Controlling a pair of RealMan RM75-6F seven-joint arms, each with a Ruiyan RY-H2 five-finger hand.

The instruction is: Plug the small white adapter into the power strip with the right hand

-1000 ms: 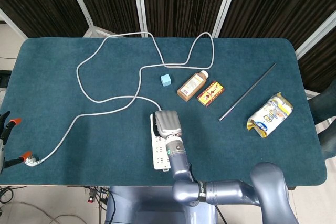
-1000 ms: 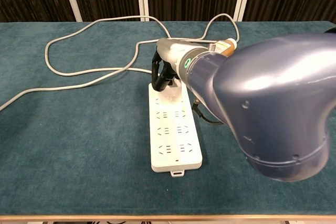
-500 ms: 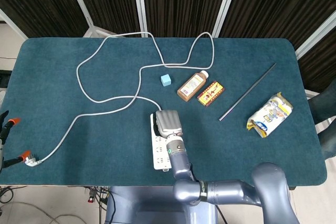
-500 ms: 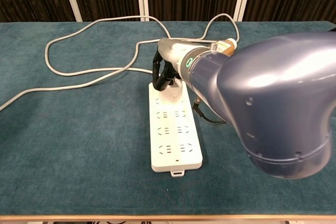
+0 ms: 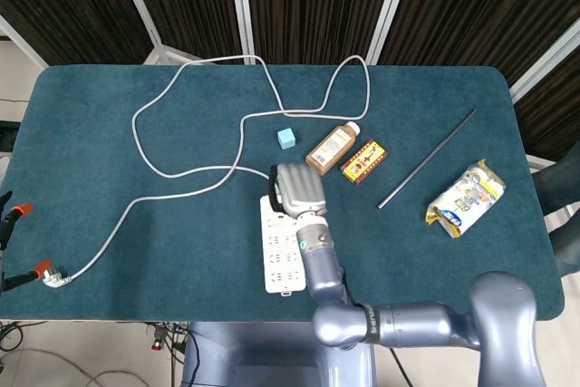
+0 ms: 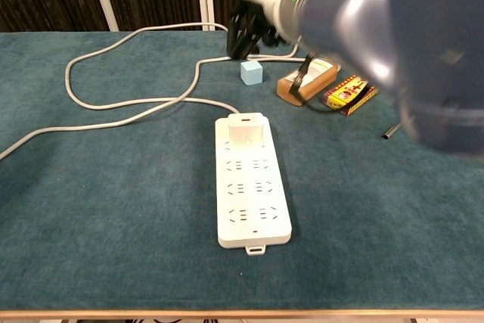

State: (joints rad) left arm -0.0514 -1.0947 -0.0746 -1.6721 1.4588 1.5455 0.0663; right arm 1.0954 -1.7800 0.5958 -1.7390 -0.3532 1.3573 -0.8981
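Lifted clear since a second ago, the right robot hand [image 6: 253,17] has come off the strip and now hangs above the bench [image 5: 109,188], leaving the adapter behind.

Blue-green cloth covers the bench. The right arm [image 6: 393,28] fills the upper right of the chest view, blurred. Its robot hand holds nothing; the dark fingers [image 6: 240,35] point down and lie close together, but whether they are fully closed I cannot tell. In the head view the same robot hand [image 5: 297,189] shows from above, over the far end of the strip.

A grey cable [image 5: 172,124] loops across the far half of the bench and ends in a plug [image 5: 56,277] near the left front edge. The white strip [image 6: 249,187] lies lengthwise near the front edge. A thin dark rod [image 5: 426,159] lies slantwise to the right, with a snack bag [image 5: 466,197] near it. A brown bottle [image 5: 332,148] lies on its side just beside a red box [image 5: 364,161]. The adapter [image 6: 246,129] sits upright in the far end of the strip, seated in a socket. A small blue cube [image 5: 287,139] sits beyond the strip, left of the bottle.

The left robot hand is partly in sight at the left edge of the head view.
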